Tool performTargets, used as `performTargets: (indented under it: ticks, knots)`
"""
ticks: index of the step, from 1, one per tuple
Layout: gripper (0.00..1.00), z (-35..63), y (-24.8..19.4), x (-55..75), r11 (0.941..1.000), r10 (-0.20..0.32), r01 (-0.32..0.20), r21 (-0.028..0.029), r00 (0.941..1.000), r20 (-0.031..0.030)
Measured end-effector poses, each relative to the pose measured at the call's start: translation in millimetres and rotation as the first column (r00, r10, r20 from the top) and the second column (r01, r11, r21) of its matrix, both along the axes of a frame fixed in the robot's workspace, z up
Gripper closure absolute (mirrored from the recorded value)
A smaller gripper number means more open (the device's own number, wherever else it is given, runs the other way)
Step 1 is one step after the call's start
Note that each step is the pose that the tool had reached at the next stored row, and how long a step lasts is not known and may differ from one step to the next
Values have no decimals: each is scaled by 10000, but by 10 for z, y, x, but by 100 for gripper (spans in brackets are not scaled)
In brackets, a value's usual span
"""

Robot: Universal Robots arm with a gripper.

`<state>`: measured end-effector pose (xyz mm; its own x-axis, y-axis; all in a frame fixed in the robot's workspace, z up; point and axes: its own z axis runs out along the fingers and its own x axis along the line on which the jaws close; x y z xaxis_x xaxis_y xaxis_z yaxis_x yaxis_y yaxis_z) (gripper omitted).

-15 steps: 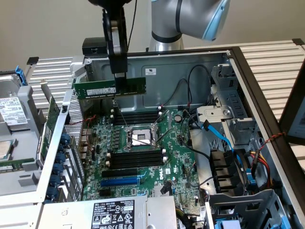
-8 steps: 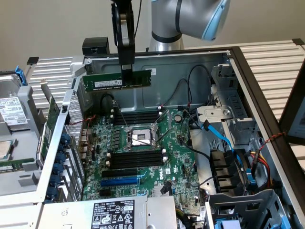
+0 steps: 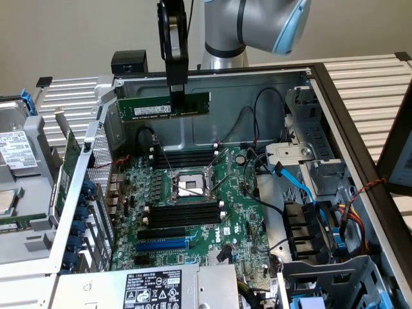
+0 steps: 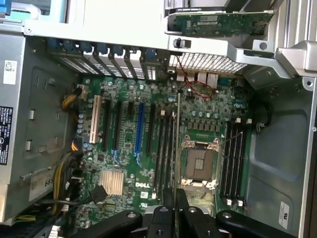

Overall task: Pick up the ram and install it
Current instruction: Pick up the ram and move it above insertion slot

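The ram point(image 3: 148, 107) is a long green stick with a white label. It hangs level in the air above the open computer case, near the back wall. My gripper point(image 3: 176, 96) is shut on its upper edge, right of the label. In the wrist view the ram point(image 4: 177, 139) appears edge-on as a thin line running out from between my fingertips point(image 4: 176, 198). There it lies over the black memory slots point(image 4: 166, 148) beside the processor socket point(image 4: 199, 162). The stick is well above the motherboard point(image 3: 238, 212) and touches no slot.
Black slots with white end clips lie on both sides of the socket point(image 3: 190, 185): one bank point(image 3: 183, 158) behind, one point(image 3: 187, 212) in front. A blue expansion slot point(image 3: 161, 244) lies nearer the front. Cables and blue drive connectors point(image 3: 302, 225) crowd the exterior view's right.
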<state>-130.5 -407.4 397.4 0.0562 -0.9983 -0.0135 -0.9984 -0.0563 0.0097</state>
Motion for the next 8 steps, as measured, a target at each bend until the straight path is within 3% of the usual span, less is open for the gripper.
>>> performTargets:
  ticks: [4, 8]
  knots:
    - [86, -20, 11, 25, 9999, -96, 96, 31, 10000, 0]
    - [86, -35, 61, 32, 9999, -140, 140, 32, 9999, 4]
